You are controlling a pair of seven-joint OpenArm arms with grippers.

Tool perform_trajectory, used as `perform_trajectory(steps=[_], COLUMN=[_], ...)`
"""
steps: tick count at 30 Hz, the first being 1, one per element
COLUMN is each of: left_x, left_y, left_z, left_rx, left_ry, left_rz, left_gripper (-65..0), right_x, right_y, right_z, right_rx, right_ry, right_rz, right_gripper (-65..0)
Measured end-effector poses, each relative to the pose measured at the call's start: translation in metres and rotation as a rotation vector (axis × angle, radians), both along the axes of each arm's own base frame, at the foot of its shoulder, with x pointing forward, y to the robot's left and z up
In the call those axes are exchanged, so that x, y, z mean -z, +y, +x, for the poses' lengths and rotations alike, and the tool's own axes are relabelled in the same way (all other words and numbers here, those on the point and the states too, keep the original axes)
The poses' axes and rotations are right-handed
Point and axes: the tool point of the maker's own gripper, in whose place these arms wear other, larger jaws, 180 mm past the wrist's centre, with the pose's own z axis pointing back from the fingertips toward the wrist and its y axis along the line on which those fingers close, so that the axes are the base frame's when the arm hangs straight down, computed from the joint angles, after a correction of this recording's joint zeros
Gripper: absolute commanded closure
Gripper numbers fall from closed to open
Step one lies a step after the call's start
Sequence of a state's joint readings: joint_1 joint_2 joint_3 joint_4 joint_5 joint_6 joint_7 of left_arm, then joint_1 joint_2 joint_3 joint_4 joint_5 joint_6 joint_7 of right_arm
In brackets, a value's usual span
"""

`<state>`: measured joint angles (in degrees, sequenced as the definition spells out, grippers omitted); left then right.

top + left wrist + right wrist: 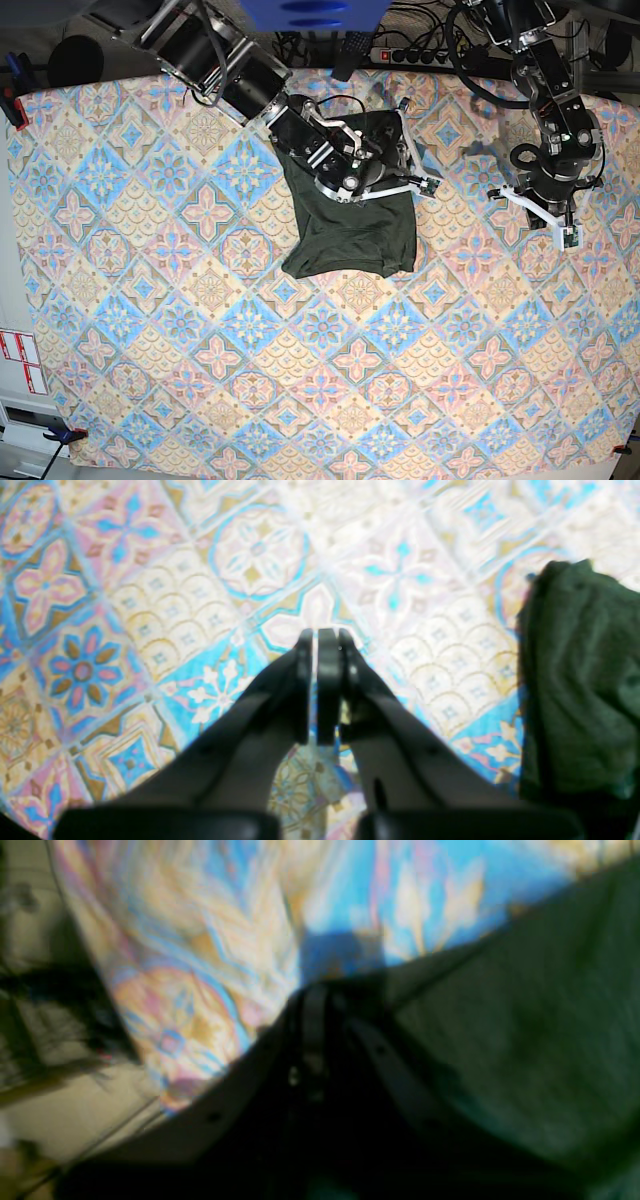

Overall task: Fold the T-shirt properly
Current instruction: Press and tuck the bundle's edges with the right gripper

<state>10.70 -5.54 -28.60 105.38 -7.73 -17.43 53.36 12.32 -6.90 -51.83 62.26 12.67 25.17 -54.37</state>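
One shirt (350, 235) lies on the cloth (200, 350), up toward the far middle of the table: a dark olive knit, soft and thin, folded into a rough rectangle with rounded lower corners and a few creases. Two arms are in view. The right gripper (405, 165) sits over the shirt's far right edge; its jaws are closed, and its wrist view is too blurred to show whether any fabric is caught between them. The left gripper (315, 640) hangs over bare cloth, well apart from the shirt, its two flat black fingers (327, 680) pressed together on nothing. The cloth is printed with diamond tiles of pink, blue and tan flowers.
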Motion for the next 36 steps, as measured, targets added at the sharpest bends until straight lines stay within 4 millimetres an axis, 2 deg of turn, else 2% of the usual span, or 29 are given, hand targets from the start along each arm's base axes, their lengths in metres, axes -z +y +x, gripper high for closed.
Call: perform_trajectory(steps=[5,9,24,29,36], left_x=[0.0,0.001,0.0,0.0,-0.001], left_y=[0.004,0.0,0.001,0.001,0.001], left_z=[-0.002,-0.001,0.0,0.0,0.0], left_rx=[-0.008,0.002,0.0,-0.001,-0.001], left_ry=[0.006,0.003,0.001,0.002,-0.001], left_rz=[0.012,0.002,0.003,0.003,0.004], left_gripper=[0.0,0.0,0.0,0.0,0.0], right_x=[0.002,0.005,0.009,0.008,0.003], right_y=[-0.017,-0.041,-0.154,-0.184,-0.238], right_z=[0.02,0.037,0.096,0.108,0.132], right_rx=[0.139,0.237,0.516,0.559,0.597], right_ry=[0.059,0.078,0.03,0.006,-0.065], right_rz=[0.045,0.054,0.03,0.001,-0.114], right_gripper=[0.0,0.0,0.0,0.0,0.0])
